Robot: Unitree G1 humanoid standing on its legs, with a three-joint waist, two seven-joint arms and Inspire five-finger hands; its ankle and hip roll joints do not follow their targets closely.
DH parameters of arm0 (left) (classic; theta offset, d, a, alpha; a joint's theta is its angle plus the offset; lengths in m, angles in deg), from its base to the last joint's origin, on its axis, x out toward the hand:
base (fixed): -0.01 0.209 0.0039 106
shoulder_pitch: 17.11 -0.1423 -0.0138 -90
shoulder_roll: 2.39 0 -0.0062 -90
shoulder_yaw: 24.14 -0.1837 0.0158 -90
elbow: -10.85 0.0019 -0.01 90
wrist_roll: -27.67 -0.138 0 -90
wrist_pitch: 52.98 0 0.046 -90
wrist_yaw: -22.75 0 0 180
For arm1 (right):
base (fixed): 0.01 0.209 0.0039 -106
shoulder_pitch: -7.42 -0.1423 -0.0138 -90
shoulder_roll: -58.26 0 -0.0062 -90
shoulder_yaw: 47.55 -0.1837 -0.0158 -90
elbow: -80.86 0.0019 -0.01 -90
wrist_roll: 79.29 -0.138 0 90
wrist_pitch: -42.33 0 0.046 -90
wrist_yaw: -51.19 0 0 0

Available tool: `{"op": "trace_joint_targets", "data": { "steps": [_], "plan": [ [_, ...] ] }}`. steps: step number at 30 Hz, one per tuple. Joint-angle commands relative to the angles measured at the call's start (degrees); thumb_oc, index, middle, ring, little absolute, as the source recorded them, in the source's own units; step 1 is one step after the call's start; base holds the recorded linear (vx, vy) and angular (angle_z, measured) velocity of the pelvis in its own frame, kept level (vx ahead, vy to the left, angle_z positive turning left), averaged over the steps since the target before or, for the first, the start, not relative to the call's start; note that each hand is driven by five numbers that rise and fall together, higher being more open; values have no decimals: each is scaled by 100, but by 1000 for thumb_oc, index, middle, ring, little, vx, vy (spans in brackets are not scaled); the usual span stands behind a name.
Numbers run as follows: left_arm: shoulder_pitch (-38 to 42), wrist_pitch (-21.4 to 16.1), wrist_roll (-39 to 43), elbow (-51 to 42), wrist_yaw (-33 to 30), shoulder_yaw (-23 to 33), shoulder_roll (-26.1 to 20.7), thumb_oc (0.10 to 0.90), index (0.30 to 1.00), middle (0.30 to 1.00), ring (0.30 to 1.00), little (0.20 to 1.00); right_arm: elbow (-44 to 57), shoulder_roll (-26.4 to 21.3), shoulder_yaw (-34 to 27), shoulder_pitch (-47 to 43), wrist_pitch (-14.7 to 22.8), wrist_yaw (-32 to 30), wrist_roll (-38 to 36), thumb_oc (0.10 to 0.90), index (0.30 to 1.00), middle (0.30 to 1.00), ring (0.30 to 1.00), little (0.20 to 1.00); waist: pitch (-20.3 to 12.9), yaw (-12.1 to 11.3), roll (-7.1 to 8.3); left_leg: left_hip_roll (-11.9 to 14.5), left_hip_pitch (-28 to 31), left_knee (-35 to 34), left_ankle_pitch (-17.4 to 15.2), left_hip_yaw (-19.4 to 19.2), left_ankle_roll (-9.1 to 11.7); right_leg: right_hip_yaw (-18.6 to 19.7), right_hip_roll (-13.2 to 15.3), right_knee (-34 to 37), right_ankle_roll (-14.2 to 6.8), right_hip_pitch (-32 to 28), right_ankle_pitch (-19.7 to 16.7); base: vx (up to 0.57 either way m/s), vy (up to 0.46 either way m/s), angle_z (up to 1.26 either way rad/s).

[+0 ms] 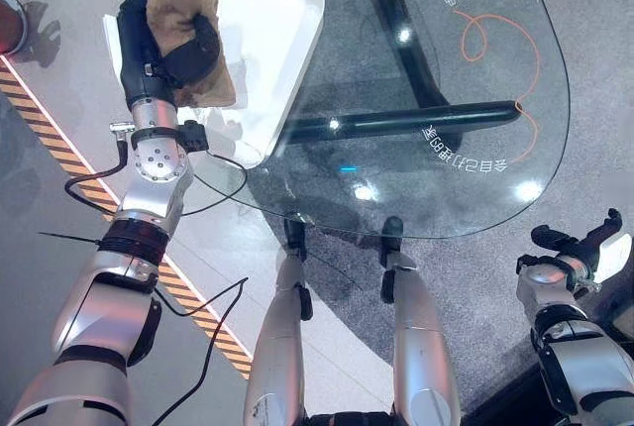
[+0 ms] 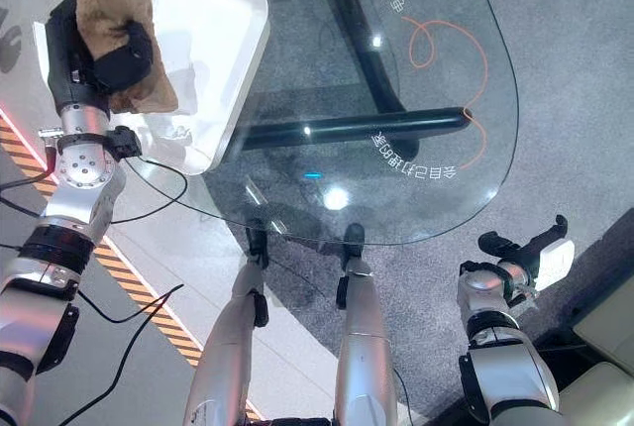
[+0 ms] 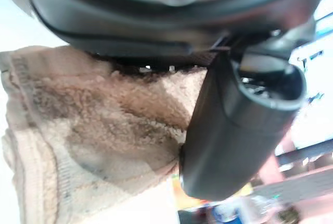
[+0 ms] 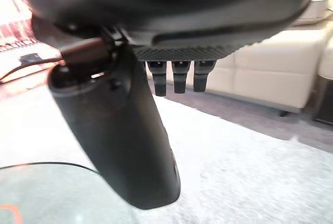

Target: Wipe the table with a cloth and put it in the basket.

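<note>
Overhead, glass table (image 1: 446, 149), grey carpet (image 1: 594, 99)

You are looking down at a grey carpet (image 1: 594, 69) beneath a glass table (image 1: 475, 149), with a yellow-and-black hazard stripe (image 1: 188, 297) crossing the pale floor (image 1: 59, 59). A cream sofa (image 4: 270, 73) stands beyond the carpet.

Just some white lettering (image 1: 464, 154) printed on the glass table (image 1: 416, 198), right below the orange squiggle (image 1: 474, 37). Upside down from here, can't really read it.
</note>
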State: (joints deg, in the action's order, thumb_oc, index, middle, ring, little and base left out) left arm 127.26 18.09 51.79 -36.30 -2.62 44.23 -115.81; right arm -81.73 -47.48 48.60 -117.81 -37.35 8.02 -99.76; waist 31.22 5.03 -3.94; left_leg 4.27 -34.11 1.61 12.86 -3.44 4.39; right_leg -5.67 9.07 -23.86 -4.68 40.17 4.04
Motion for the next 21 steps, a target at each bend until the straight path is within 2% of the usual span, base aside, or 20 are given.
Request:
{"op": "trace_joint_targets", "data": {
  "steps": [1,4,7,13,17,21],
  "plan": [
    [1307,-282,-377,-19,-543,182,-510,100,300,300,300,200,-205,-533,-57,196,-248,107,-192,800,900,900,900,900,-142,69,54,132,86,882,-1059,-478,79,107,42,1021,-224,-295,-653,0,0,0],
    [1485,-26,-742,401,-612,-72,-557,100,300,300,300,200,-285,-491,71,203,-587,331,-185,800,900,900,900,900,-142,133,29,141,94,894,-1082,-507,94,156,37,996,-229,-267,-620,8,37,-1],
    [1633,147,-951,680,-617,-238,-590,100,300,300,300,200,-310,-463,190,201,-749,470,-174,800,900,900,900,900,-142,190,19,145,49,890,-1034,-532,99,204,22,1006,-218,-202,-663,-2,34,-4],
    [1854,346,-1166,1071,-595,-468,-582,100,300,300,300,200,-387,-390,362,239,-867,747,-65,800,900,900,900,900,-142,286,-5,160,11,881,-1010,-580,118,295,-3,1000,-212,-114,-671,13,34,-6],
    [1974,616,-1501,1243,-515,-681,-514,100,300,300,300,200,-372,-305,455,231,-903,820,1,800,900,900,900,900,-142,343,-20,149,-43,873,-995,-600,124,357,-33,1009,-208,-36,-690,-1,8,-1],
    [2049,691,-1530,1369,-482,-826,-460,100,300,300,300,200,-342,-270,516,231,-925,854,52,800,900,900,900,900,-142,388,-30,155,-44,899,-1024,-616,130,397,-45,982,-210,-14,-661,20,18,-7]
  ]
}}
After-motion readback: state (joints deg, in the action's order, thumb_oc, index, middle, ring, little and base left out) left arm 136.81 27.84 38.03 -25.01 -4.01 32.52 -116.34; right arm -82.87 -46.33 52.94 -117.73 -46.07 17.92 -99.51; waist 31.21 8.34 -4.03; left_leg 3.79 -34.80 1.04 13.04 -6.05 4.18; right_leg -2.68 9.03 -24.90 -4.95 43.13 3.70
